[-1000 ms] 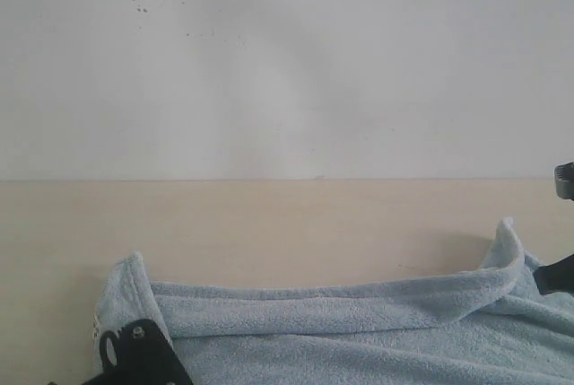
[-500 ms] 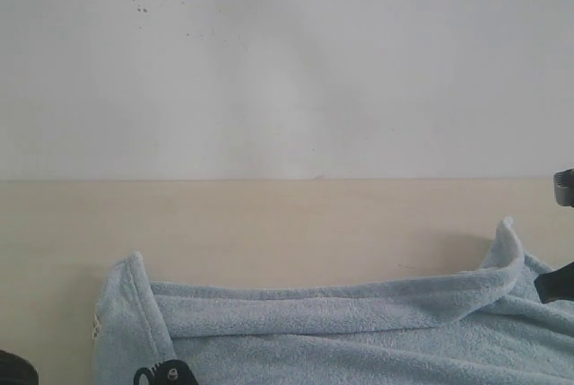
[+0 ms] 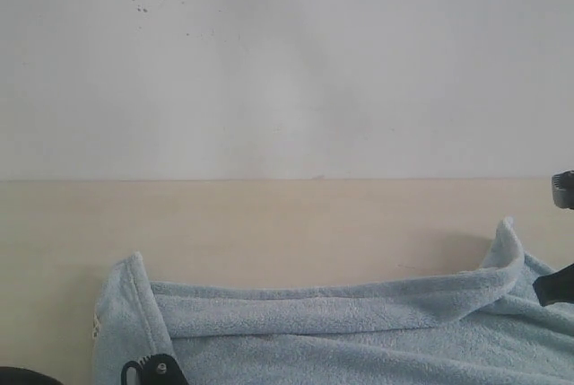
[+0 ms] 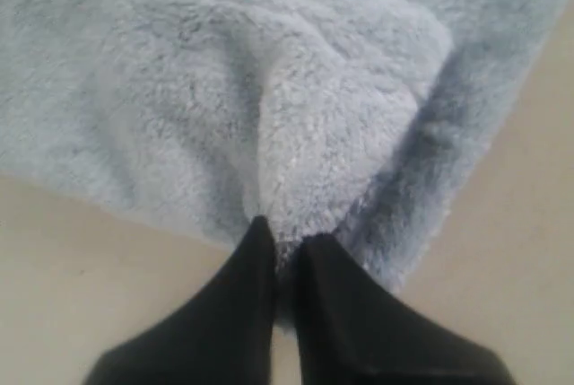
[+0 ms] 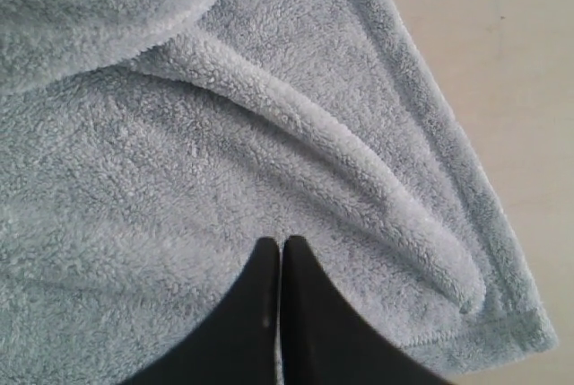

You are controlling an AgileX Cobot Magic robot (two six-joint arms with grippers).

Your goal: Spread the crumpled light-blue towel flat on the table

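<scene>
Towel (image 3: 359,340) lies rumpled on the bench (image 3: 269,223), far hem rolled over, so most spreading is left; left claw (image 4: 280,246) is clamped on a raised fold, right claw (image 5: 280,246) closed, though how near its tips are to the cloth is unclear.

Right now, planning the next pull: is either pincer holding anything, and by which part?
Left pincer: shut on a raised fold near the edge of the pale light-blue fluffy terry-cloth towel. Right pincer: shut; holding nothing.

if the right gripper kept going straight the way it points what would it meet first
The towel: the right gripper, jaws shut, has its tips lined up with the cloth; depth is unclear.
</scene>
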